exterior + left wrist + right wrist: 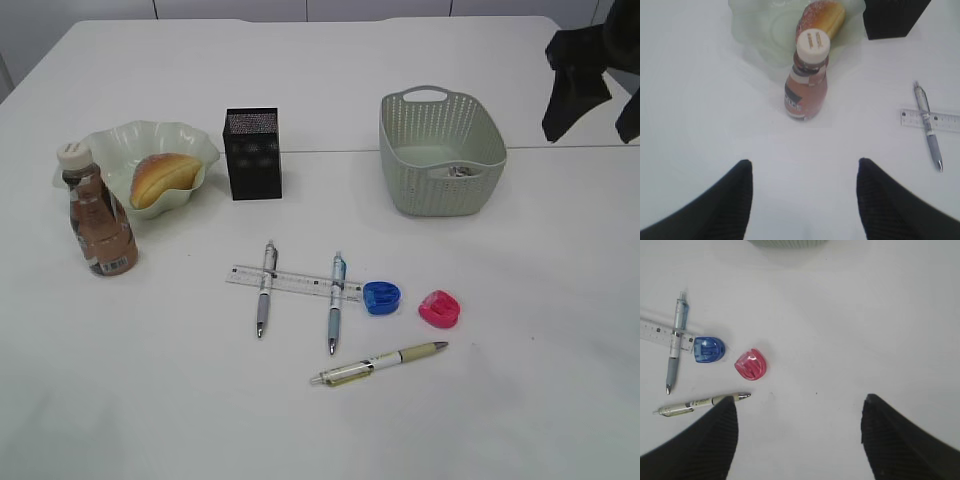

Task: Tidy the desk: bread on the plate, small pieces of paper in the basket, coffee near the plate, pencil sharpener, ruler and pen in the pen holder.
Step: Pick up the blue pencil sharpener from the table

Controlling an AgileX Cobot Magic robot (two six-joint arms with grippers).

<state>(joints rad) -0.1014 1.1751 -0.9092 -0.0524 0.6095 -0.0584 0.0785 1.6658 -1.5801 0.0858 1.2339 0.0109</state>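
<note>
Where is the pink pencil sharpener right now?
In the exterior view the pink pencil sharpener lies on the table right of centre, just right of the blue sharpener, apart from it.

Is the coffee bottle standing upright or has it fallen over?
Upright. The coffee bottle stands on its base beside the plate, with its cap on and pointing up.
</note>
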